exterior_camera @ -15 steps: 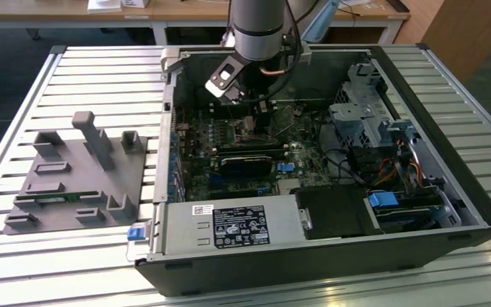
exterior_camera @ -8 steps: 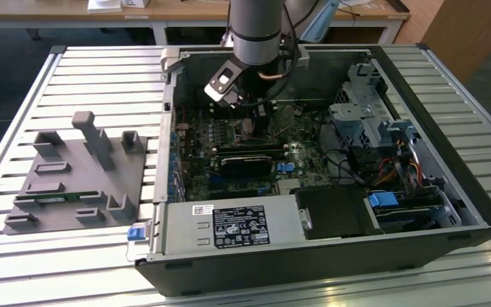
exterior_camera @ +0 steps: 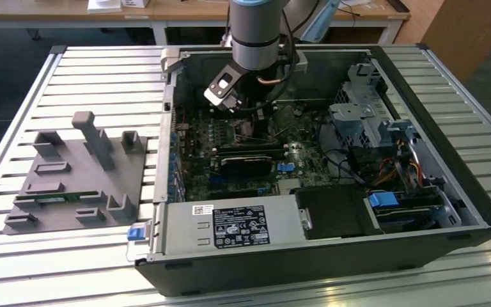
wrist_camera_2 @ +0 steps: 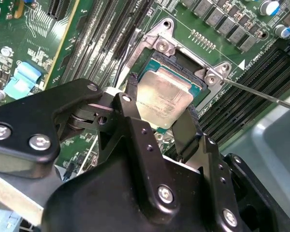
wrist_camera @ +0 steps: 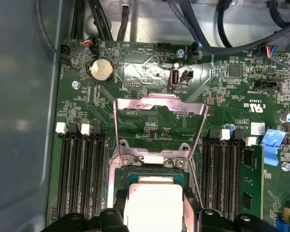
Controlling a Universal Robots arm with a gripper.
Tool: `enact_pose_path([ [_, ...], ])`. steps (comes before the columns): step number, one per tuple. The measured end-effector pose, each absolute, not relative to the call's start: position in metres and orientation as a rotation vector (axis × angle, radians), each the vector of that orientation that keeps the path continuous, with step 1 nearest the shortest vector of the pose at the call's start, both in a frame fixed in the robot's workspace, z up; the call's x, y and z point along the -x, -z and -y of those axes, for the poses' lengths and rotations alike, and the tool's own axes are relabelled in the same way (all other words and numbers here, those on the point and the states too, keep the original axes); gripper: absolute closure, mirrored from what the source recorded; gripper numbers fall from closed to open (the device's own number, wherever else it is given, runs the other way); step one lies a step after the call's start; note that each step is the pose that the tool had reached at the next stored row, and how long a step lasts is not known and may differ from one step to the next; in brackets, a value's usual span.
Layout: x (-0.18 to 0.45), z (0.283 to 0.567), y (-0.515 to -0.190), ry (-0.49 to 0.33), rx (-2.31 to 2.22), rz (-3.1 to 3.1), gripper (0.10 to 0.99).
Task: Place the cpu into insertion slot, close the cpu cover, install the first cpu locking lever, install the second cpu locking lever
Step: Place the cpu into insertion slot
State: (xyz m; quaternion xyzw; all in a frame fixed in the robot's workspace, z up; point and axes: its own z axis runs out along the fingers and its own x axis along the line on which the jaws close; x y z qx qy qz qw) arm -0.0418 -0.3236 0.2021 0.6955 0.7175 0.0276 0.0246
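The cpu (wrist_camera_2: pixel 163 99) (wrist_camera: pixel 153 203), a pale silvery square, sits inside the frame of the insertion slot (wrist_camera_2: pixel 199 83) (wrist_camera: pixel 154 170). My gripper (wrist_camera_2: pixel 157 105) (wrist_camera: pixel 154 215) (exterior_camera: pixel 243 115) is open around the cpu, one black finger (wrist_camera_2: pixel 133 94) at each of two opposite edges. The cpu cover (wrist_camera: pixel 159 104) stands swung up, away from the socket. A thin wire locking lever (wrist_camera_2: pixel 261 94) sticks out to the side, unlatched.
Long black memory slots (wrist_camera: pixel 82 174) (wrist_camera: pixel 222 169) flank the socket. In the exterior view the open computer case (exterior_camera: pixel 450 211) holds a power supply (exterior_camera: pixel 228 227) and a drive cage (exterior_camera: pixel 357 118). A grey fixture block (exterior_camera: pixel 75 173) lies on the exterior view's left.
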Motion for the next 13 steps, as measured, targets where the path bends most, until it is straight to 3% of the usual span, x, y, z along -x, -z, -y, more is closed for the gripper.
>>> enact_pose_path([
  [13,0.0421,0.3209,-0.1956,-0.085,-2.162,-2.21,0.549],
])
